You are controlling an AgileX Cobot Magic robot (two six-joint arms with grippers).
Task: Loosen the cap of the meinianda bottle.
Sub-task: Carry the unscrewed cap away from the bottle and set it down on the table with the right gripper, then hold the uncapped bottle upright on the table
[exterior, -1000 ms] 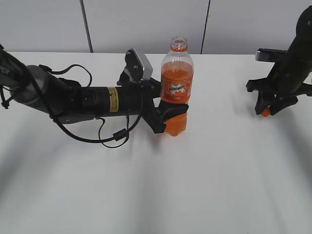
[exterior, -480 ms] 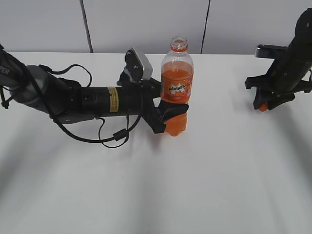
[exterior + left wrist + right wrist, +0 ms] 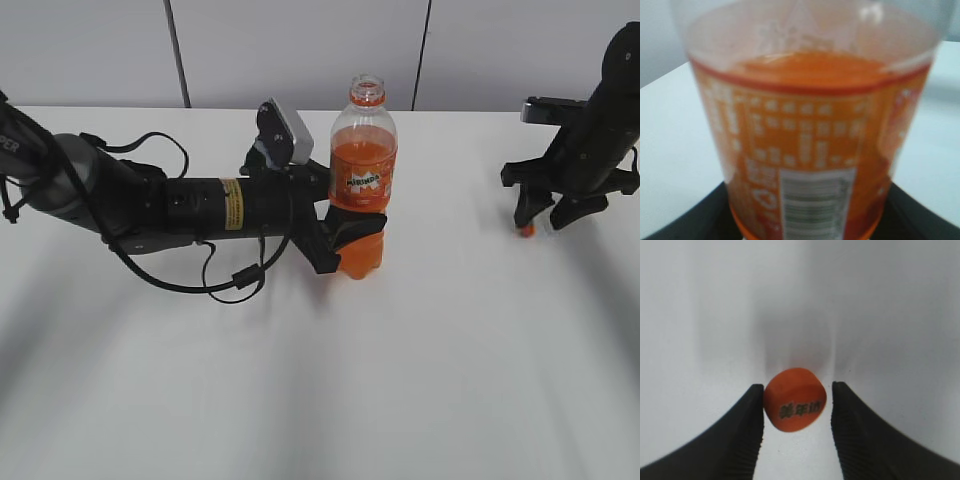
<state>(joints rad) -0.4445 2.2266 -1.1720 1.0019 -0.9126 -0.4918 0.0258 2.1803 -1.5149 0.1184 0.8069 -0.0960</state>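
Note:
The meinianda bottle (image 3: 363, 170) stands upright on the white table, its neck open with no cap on it. My left gripper (image 3: 350, 238) is shut on its lower body. In the left wrist view the bottle's orange label (image 3: 805, 150) fills the frame, with the dark jaws at both lower corners. The orange cap (image 3: 526, 229) is still above the table at the far right. In the right wrist view the cap (image 3: 795, 400) sits between the jaws of my open right gripper (image 3: 797, 387). It touches the left jaw, and a gap separates it from the right jaw. The right gripper (image 3: 540, 212) hangs just over the cap.
The white table (image 3: 420, 380) runs to a grey panelled wall at the back. The left arm and its looped cable (image 3: 235, 280) lie across the table's left half.
My right gripper shifted slightly left, opened its jaws and is letting go of the cap, which is still at the left jaw's tip. The left gripper and bottle have not moved.

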